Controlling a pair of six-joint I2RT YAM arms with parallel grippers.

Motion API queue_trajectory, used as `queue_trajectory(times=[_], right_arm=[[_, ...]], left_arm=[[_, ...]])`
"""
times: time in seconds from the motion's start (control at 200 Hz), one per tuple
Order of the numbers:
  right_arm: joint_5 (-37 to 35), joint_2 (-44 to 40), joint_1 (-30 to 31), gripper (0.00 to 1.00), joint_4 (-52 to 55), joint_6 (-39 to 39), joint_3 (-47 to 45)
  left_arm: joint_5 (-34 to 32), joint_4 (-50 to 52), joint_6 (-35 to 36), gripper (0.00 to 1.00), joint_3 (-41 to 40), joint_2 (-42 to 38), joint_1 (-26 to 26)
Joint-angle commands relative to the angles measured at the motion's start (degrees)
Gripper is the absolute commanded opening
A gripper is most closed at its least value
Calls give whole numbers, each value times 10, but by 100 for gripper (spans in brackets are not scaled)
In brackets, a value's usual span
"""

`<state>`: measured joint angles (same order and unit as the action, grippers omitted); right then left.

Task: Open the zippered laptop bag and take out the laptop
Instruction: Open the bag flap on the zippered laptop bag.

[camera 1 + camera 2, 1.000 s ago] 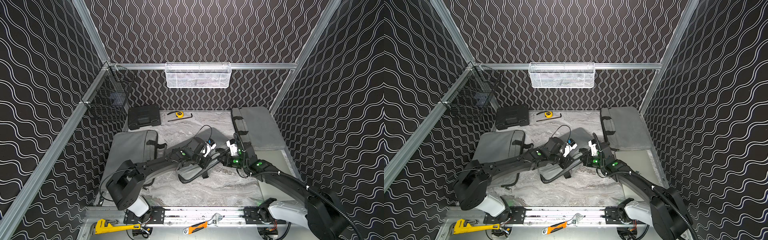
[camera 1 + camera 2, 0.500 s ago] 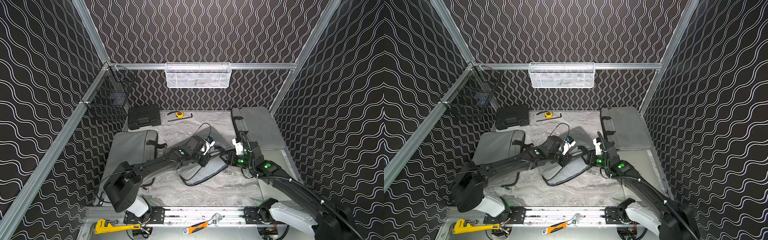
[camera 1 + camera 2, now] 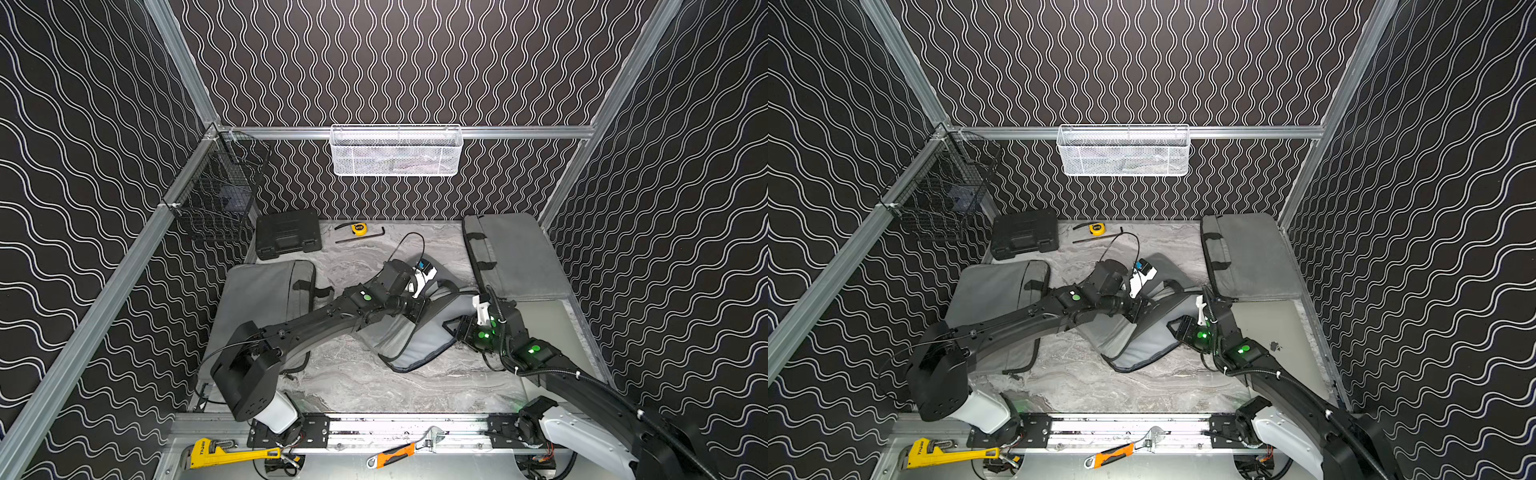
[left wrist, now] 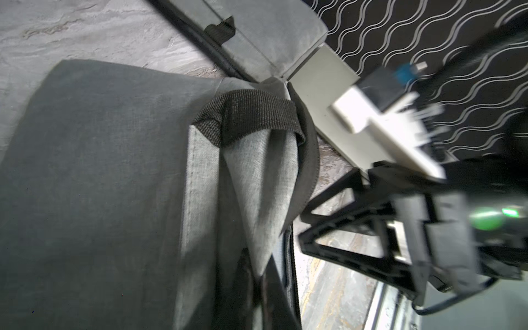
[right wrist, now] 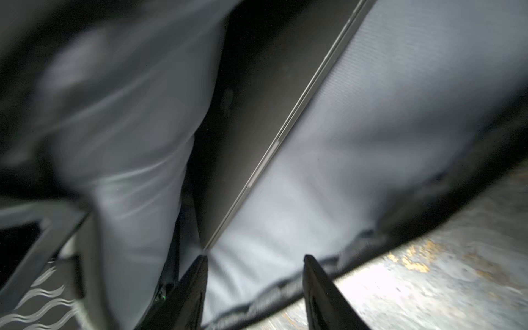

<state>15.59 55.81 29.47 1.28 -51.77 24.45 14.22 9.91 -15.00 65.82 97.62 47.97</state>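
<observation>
The right gripper (image 5: 254,258) stands with jaws open at the unzipped near-right mouth of the laptop bag (image 3: 419,345), which lies at the centre of the table (image 3: 374,386). The laptop (image 5: 251,114) sits inside the bag, one silver edge exposed between the linings. Just beyond, the left gripper (image 3: 417,312) is closed on the bag's upper flap, holding it raised.

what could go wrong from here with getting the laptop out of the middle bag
1. The left tool is shut on the raised flap of the grey fabric laptop bag. If that pinch slips, the flap could drop onto the open right tool.
2. The dark flat laptop sits between folds of pale lining, so the right tool may catch fabric instead of its thin edge.
3. Pulling may drag the whole bag along.
</observation>
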Motion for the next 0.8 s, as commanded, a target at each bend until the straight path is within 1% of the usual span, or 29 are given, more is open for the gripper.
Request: queue_trajectory(times=[0.0, 0.075, 0.165, 0.315, 0.395, 0.601, 0.731, 0.796], right_arm=[[1, 28, 1, 59, -99, -69, -5], [2, 57, 1, 61, -113, -87, 0], [-5, 87, 0, 62, -106, -102, 13], [-7, 123, 1, 63, -115, -129, 22], [-6, 136, 1, 64, -147, -156, 9], [-21, 165, 1, 64, -274, -245, -34], [-33, 182, 1, 61, -311, -264, -34], [-38, 189, 1, 57, -320, -265, -31]], left_arm=[[41, -74, -3, 0, 1, -16, -1], [56, -85, 1, 0, -7, -23, 0], [81, -94, 8, 0, -14, -29, 0], [111, -120, 11, 0, -30, -39, -1], [125, -131, 14, 0, -36, -42, -1], [165, -145, 25, 0, -41, -38, 0], [189, -163, 29, 0, -50, -35, 1], [198, -166, 30, 0, -51, -35, 1]])
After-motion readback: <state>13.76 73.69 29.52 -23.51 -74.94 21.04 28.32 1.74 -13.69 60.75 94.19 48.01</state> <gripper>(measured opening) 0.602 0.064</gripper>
